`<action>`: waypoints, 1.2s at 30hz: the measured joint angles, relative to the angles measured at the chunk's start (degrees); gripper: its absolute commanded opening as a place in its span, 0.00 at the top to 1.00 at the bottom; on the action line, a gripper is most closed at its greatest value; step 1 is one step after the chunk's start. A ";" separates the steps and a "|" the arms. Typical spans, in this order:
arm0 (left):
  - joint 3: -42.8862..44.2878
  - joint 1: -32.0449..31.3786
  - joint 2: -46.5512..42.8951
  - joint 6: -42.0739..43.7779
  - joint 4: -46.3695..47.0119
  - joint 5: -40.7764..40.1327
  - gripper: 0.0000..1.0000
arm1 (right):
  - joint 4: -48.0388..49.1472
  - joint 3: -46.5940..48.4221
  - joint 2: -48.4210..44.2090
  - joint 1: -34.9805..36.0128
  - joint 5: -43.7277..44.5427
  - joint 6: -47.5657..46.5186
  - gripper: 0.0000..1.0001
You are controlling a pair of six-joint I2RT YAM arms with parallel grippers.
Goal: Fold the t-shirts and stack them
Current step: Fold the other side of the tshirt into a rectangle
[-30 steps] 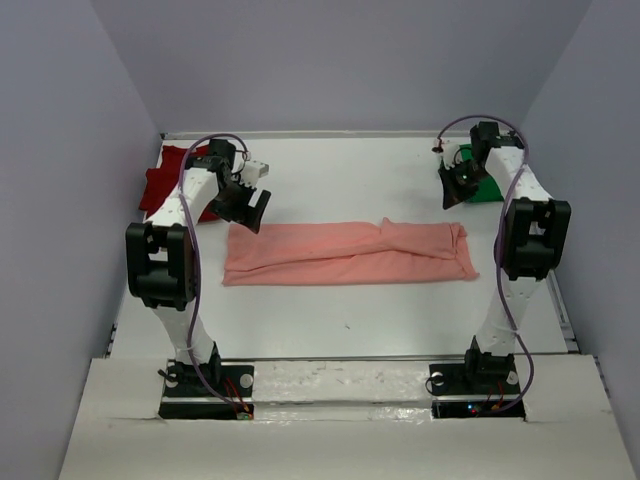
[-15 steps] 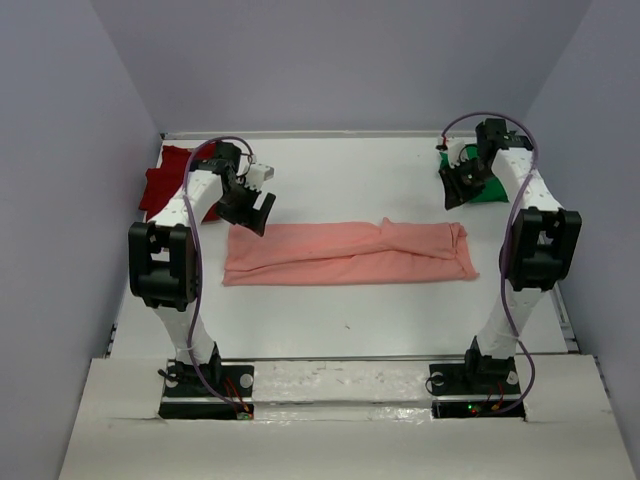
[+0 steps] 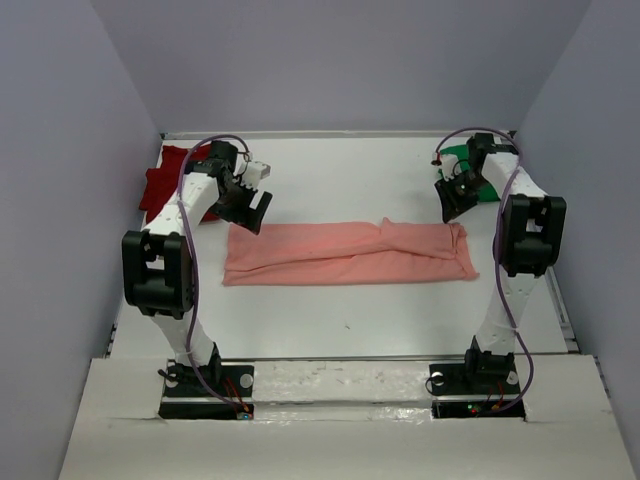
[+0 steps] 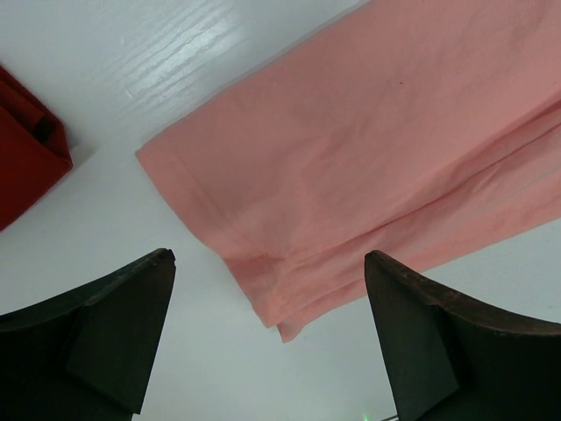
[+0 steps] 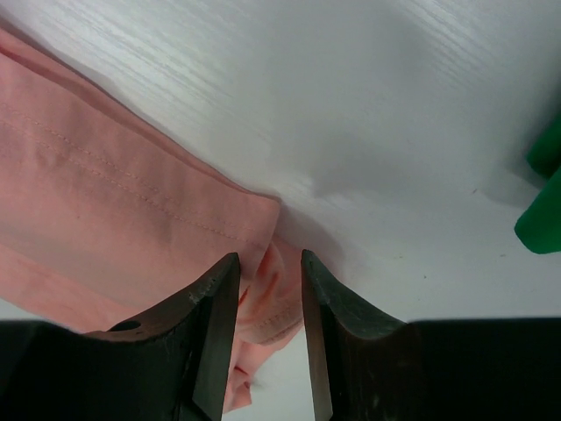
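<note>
A pink t-shirt [image 3: 350, 252] lies folded into a long strip across the middle of the table. My left gripper [image 3: 252, 210] hovers over its left end, wide open and empty. In the left wrist view the shirt's left corner [image 4: 263, 289] lies between the fingertips of the left gripper [image 4: 267, 256]. My right gripper [image 3: 452, 200] hovers over the shirt's far right corner. In the right wrist view the right gripper [image 5: 270, 256] has its jaws narrowly apart, with the bunched pink corner [image 5: 272, 289] showing below the gap, not pinched.
A folded red t-shirt [image 3: 165, 180] lies at the far left, also showing in the left wrist view [image 4: 26, 149]. A green t-shirt [image 3: 487, 187] lies at the far right, behind the right arm, its edge showing in the right wrist view [image 5: 543, 202]. Walls enclose the white table [image 3: 350, 320].
My right gripper has shifted slightly lower and nearer, toward the pink shirt's right corner. The left gripper has barely moved. The shirt has not moved.
</note>
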 measured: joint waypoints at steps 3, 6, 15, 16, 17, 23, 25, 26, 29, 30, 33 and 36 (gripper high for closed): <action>-0.28 0.00 -0.02 0.00 0.11 -0.22 0.01 | 0.26 0.00 0.15 -0.22 0.04 0.00 0.65; -0.33 0.00 -0.02 0.02 0.09 -0.28 0.01 | 0.50 0.00 0.15 -0.24 0.07 0.02 0.66; -0.33 0.00 -0.02 0.02 0.04 -0.24 0.01 | 0.92 -1.62 0.15 -0.24 0.02 0.04 0.66; -0.33 0.00 -0.02 0.02 0.04 -0.24 0.01 | 0.90 -1.86 0.15 -0.24 0.00 0.07 0.66; -0.33 0.00 -0.02 0.02 0.07 -0.24 0.01 | 0.96 -2.14 0.15 -0.24 -0.02 0.04 0.66; -0.33 0.00 -0.02 0.07 0.07 -0.26 0.01 | 0.98 -3.30 0.15 -0.24 -0.44 0.04 0.70; -0.33 0.00 -0.02 0.20 0.07 -0.26 0.01 | 0.98 -3.39 0.15 -0.24 -0.63 0.09 0.76; -0.33 0.00 -0.02 0.22 0.04 -0.26 0.01 | 1.01 -3.41 0.15 -0.24 -0.81 0.20 0.83; -0.33 0.00 -0.02 0.22 0.07 -0.26 0.01 | 1.01 -3.39 0.15 -0.24 -1.44 0.50 1.00; -0.33 0.00 -0.02 0.22 0.07 -0.26 0.01 | 1.01 -3.39 0.15 -0.24 -1.62 0.46 1.00; -0.33 0.00 -0.02 0.22 0.07 -0.26 0.01 | 0.96 -3.28 0.15 -0.24 -2.12 0.70 1.00; -0.33 0.00 -0.02 0.22 0.07 -0.26 0.01 | 0.87 -2.78 0.15 -0.24 -2.32 0.70 1.00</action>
